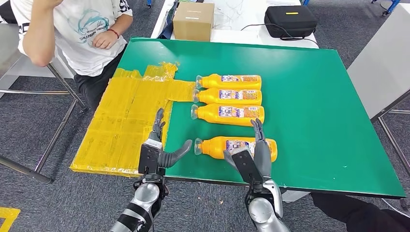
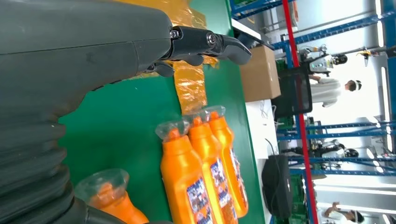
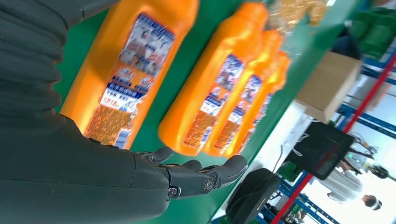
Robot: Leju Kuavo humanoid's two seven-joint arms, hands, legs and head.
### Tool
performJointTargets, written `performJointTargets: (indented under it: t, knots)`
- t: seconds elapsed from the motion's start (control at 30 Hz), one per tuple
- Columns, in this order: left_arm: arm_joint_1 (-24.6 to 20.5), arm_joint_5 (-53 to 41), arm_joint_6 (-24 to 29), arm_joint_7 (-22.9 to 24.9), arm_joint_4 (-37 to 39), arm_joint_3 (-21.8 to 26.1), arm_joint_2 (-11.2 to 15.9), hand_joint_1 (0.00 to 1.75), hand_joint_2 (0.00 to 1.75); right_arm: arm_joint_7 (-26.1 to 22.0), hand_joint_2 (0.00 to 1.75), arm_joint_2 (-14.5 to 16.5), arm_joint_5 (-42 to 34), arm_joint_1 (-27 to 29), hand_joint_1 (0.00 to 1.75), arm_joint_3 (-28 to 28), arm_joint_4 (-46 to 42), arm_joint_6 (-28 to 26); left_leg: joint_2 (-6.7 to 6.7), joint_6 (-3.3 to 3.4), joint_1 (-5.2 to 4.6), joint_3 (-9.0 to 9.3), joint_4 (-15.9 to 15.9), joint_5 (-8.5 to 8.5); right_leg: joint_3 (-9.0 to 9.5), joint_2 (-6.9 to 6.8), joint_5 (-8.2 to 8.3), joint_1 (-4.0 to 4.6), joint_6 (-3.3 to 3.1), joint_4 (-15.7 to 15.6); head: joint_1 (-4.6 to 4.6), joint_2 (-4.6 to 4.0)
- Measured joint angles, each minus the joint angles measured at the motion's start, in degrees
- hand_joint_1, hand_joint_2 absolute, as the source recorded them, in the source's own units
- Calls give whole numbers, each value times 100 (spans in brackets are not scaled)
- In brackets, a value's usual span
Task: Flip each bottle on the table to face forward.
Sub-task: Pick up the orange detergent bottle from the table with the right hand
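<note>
Several orange bottles lie on their sides on the green table (image 1: 314,96), caps pointing left, labels showing. Three lie close together in a row: far bottle (image 1: 228,81), middle bottle (image 1: 227,96), third bottle (image 1: 227,114). The nearest bottle (image 1: 236,147) lies apart by the front edge; it also appears in the right wrist view (image 3: 126,65) and its cap in the left wrist view (image 2: 105,193). My left hand (image 1: 157,147) hovers open just left of its cap, thumb toward it. My right hand (image 1: 254,154) is open above the bottle's body, fingers stretched out, holding nothing.
Yellow taped sheeting (image 1: 125,121) covers the table's left side. A cardboard box (image 1: 193,20) and a black case (image 1: 290,20) sit on a white table behind. A person in a white shirt (image 1: 72,29) sits at the far left. A grey table (image 1: 382,63) stands right.
</note>
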Motion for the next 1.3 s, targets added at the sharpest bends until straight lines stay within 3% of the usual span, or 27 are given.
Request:
performJointTargets:
  t: [0.3,0.97,1.17,1.3]
  knots:
    - [48,-150,-159,132,23,331,33,0,175,546,175,-354,983,-100,0,-110,407,185,0,0,0,-1,0,-1,0,0,0,0,0,0,-1,0]
    - [122,-116,-522,204,14,598,43,0,175,1180,175,-852,2119,-439,0,-191,850,508,0,1,-1,-2,0,0,0,0,1,-1,2,0,-1,0]
    - [131,-21,-728,208,14,669,43,0,175,1376,175,-946,2441,-706,0,-161,1089,816,0,1,-1,-1,0,0,1,0,2,0,2,0,0,0]
    - [136,19,-837,220,14,725,43,0,175,1510,175,-1028,2562,-996,0,-6,1444,1400,0,1,-1,0,0,2,2,0,3,-1,2,0,0,0]
